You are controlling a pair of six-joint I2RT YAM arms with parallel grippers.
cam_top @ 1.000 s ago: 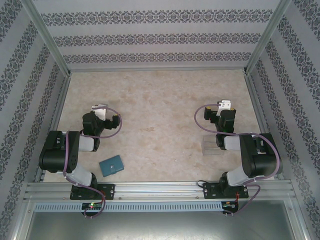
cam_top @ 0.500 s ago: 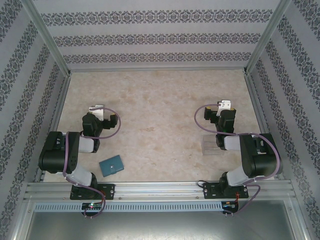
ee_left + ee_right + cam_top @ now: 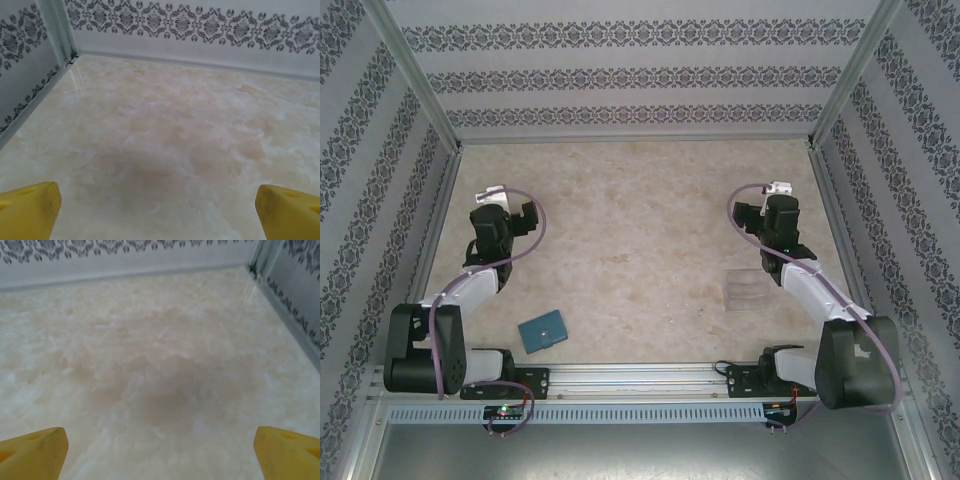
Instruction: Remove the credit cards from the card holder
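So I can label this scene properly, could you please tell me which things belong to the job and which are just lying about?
For the job: closed teal wallet; left gripper and right gripper, both open.
Just lying about: clear plastic box.

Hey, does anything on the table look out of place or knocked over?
Nothing stands out. The card holder lies flat and closed at the near left, and the clear box stands upright at the near right. The left gripper and right gripper are open, holding nothing.
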